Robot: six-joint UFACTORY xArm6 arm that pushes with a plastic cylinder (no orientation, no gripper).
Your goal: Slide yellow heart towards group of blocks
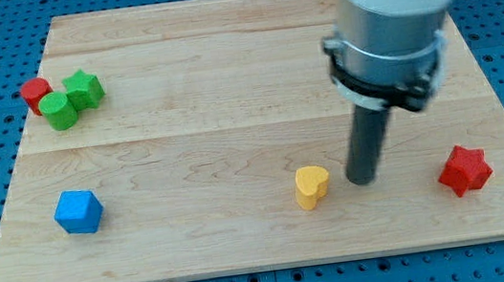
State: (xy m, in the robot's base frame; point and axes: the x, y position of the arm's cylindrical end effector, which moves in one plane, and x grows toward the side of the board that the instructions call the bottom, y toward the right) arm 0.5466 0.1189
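Observation:
The yellow heart (pixel 312 187) lies on the wooden board (pixel 226 86) in the lower middle-right. My tip (pixel 363 181) stands on the board just to the heart's right, a small gap between them. A group of blocks sits at the upper left: a red block (pixel 34 92), a green round block (pixel 59 111) and a green star (pixel 84 88), close together and touching.
A blue block (pixel 79 211) lies at the lower left. A red star (pixel 465 171) lies at the lower right, to the right of my tip. The arm's wide grey body (pixel 392 27) hangs over the upper right. Blue pegboard surrounds the board.

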